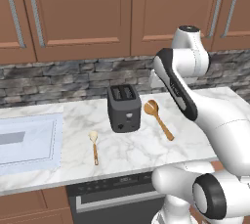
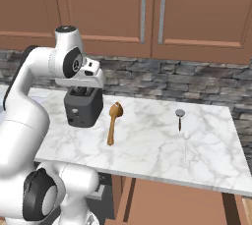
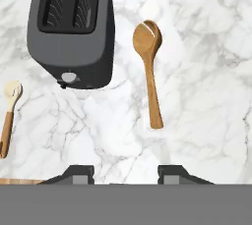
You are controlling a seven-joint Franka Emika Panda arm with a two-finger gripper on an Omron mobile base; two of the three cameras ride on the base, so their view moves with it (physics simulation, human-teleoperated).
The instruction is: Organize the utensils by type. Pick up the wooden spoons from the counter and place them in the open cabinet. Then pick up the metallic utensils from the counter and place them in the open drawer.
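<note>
The golden-brown wooden spoon (image 3: 149, 67) (image 1: 158, 117) (image 2: 113, 121) lies on the white marble counter (image 1: 122, 154), just right of the toaster, bowl toward the wall. The shorter spoon with a cream bowl (image 3: 9, 113) (image 1: 93, 145) lies in front of the toaster to its left. My gripper (image 3: 126, 175) hangs above the counter in front of the toaster, open, with nothing between its fingertips. A small metallic utensil with a dark handle (image 2: 180, 118) and a pale one (image 2: 186, 143) lie further right. What looks like the open drawer (image 2: 172, 199) sticks out below the counter edge. The open cabinet is out of view.
A dark toaster (image 1: 123, 106) (image 3: 73, 27) stands at the back of the counter, ahead of my hand (image 2: 91, 74) and to its left. A pale sink (image 1: 27, 142) sits at the left. Closed brown wall cabinets with silver bar handles (image 2: 143, 3) hang above a stone backsplash.
</note>
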